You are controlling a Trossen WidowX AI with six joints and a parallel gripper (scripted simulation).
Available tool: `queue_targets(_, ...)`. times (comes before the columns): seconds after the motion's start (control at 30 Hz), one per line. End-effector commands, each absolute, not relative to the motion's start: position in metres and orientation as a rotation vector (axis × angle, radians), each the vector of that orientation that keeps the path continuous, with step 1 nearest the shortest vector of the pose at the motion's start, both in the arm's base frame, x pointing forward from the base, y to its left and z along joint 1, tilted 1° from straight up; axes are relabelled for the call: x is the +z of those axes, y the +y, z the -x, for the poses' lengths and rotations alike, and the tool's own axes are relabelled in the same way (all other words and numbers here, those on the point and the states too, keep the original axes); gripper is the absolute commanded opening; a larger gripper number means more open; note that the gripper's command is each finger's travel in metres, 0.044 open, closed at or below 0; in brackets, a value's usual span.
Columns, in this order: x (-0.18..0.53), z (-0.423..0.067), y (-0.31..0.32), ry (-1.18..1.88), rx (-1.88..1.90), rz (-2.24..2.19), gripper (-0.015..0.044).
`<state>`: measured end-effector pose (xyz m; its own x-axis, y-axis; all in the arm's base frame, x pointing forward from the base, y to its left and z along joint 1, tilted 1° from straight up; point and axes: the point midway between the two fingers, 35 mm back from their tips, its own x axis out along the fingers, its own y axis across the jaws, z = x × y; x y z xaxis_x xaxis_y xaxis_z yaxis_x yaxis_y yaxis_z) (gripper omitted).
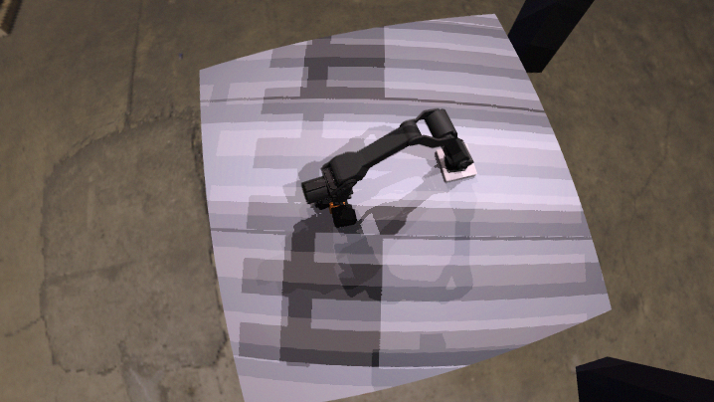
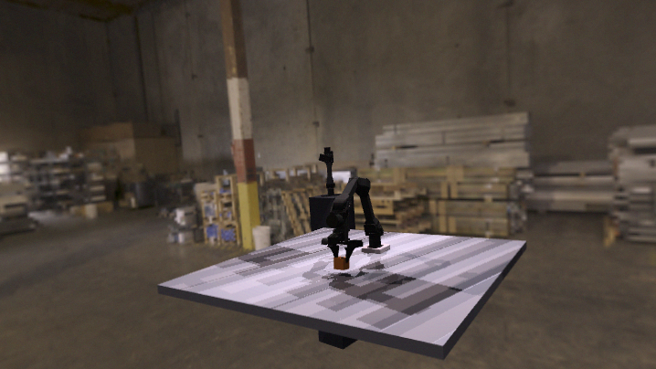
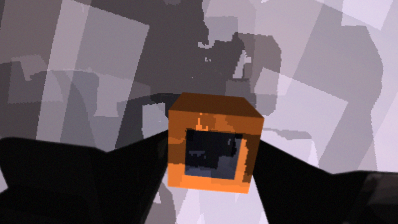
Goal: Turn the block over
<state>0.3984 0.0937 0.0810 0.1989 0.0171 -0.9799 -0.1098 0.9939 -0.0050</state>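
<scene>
The block is an orange cube with a dark square mark on the face turned toward the wrist camera. My gripper is shut on the block, with a black finger against its left side and another against its right. In the exterior view the block hangs from the fingers a little above the table, over its own shadow. In the overhead view the gripper hides nearly all of the block; only a sliver of orange shows.
The arm's base stands on a white plate at the table's right. The grey striped table top has edges on all sides. Dark boxes stand beyond the corners.
</scene>
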Motion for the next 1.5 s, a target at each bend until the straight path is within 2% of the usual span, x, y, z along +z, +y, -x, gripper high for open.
queue_targets(0.0,0.08,-0.398,0.093,1.306,0.089,0.083,0.0)
queue_targets(0.9,0.079,-0.391,0.092,0.998,0.096,0.062,0.0)
queue_targets(1.47,0.051,-0.403,0.095,0.733,0.105,0.052,0.0)
